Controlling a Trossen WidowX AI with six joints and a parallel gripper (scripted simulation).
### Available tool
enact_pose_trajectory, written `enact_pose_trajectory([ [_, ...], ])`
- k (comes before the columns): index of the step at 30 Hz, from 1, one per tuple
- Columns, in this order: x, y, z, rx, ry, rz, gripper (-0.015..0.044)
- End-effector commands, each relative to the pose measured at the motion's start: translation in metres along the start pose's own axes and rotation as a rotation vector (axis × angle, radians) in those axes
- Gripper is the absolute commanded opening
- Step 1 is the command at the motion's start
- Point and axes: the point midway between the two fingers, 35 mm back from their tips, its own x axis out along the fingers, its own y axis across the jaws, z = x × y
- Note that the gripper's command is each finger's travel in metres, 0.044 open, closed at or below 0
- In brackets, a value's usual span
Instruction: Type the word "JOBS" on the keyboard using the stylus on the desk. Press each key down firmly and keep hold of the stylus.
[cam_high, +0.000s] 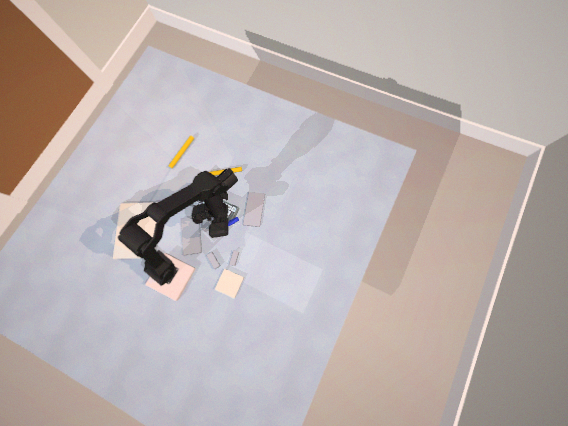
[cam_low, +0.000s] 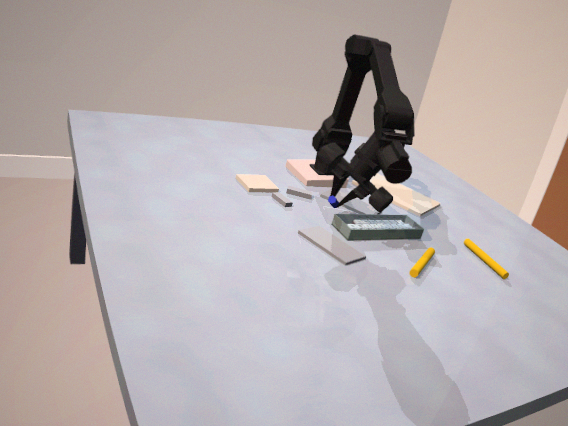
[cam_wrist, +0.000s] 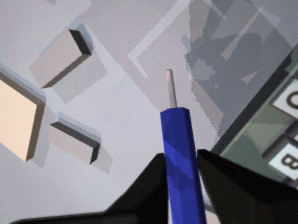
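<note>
The blue stylus (cam_high: 233, 221) (cam_low: 333, 201) (cam_wrist: 179, 135) has a thin grey tip that points away from the fingers in the wrist view. My gripper (cam_low: 336, 201) (cam_wrist: 180, 158) is shut on its blue body. In the exterior view the stylus is by the far-left corner of the keyboard, and its blue end faces that camera. The keyboard (cam_high: 231, 209) (cam_low: 385, 234) (cam_wrist: 240, 162) is a dark green tray with white keys, partly hidden by the arm in the top view. Its O and B keys show at the right edge of the wrist view. The stylus tip is not over the keys there.
Two yellow rods lie past the keyboard, one longer (cam_high: 181, 152) (cam_low: 486, 258) and one shorter (cam_high: 236, 170) (cam_low: 422, 262). A flat grey slab (cam_high: 254, 210) (cam_low: 332, 245) lies beside the keyboard. Small grey blocks, a tan square (cam_high: 230, 283) (cam_low: 256, 183) and a pink block (cam_high: 184, 280) (cam_low: 305, 172) are nearby.
</note>
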Motion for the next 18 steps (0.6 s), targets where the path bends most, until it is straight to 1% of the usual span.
enact_pose_trajectory([
  [1,-0.004,-0.007,0.003,0.015,0.1,0.03,0.0],
  [10,-0.019,-0.025,0.01,0.058,0.337,0.045,0.0],
  [18,-0.038,-0.042,0.019,0.107,0.548,0.007,0.0],
])
